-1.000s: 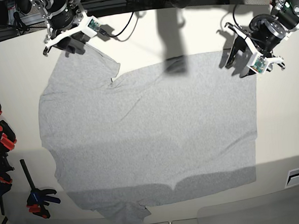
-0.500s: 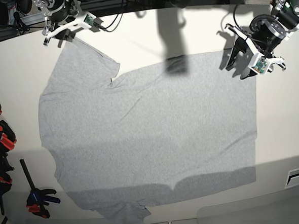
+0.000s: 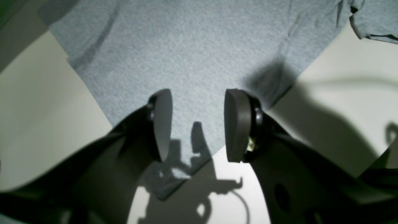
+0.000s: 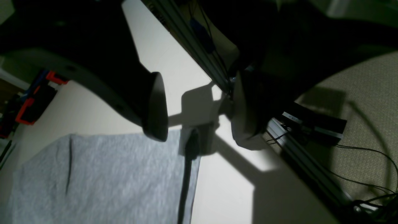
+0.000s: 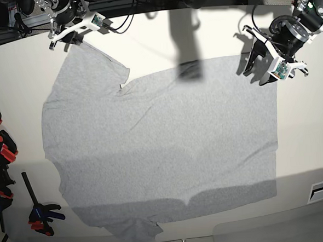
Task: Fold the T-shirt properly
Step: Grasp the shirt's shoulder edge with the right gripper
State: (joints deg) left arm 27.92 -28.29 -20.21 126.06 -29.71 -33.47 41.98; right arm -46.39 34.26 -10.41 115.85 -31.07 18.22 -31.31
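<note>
Base view: a light grey T-shirt lies spread flat, plain side up, over most of a cream table. At the near edge, about 6 o'clock, one sleeve bunches at the table's rim. Red and black clamps hang at 9 o'clock, clear of the cloth. Farther back, at 2 o'clock, the left gripper hangs over the shirt's far hem corner; in the left wrist view its two grey pads stand apart with nothing between them, the cloth corner directly below. The pads do not touch the fabric. At the far edge, near 11 o'clock, the right gripper sits above the tip of the other sleeve, close to the table's back rim. The right wrist view shows its jaws spread wide and empty, the sleeve's edge below them, with a metal rail and carpeted floor beyond the table.
</note>
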